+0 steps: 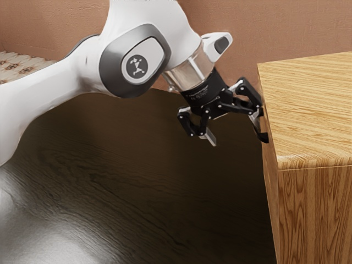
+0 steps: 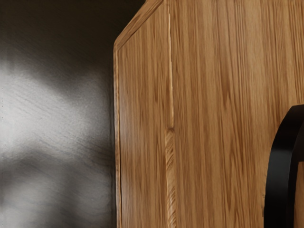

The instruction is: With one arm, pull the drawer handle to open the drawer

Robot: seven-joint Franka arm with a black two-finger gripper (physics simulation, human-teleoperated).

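Observation:
A light oak cabinet (image 1: pixel 308 110) stands at the exterior view's right, its drawer front turned toward the arm and seen almost edge-on. My black gripper (image 1: pixel 236 137) hangs open just in front of the cabinet's top front edge, and nothing lies between its fingers. One fingertip (image 1: pixel 263 133) is right by that edge; whether it touches the wood I cannot tell. In the wrist view the wooden drawer front (image 2: pixel 218 95) is close, with a vertical seam (image 2: pixel 170 95) running down it. A black curved drawer handle (image 2: pixel 285 166) shows beside the hand.
Dark wood flooring (image 1: pixel 137 192) spreads below the arm and in front of the cabinet. A brown wall (image 1: pixel 286 27) runs behind. A patterned cloth surface (image 1: pixel 16 63) lies at the far upper left of the exterior view.

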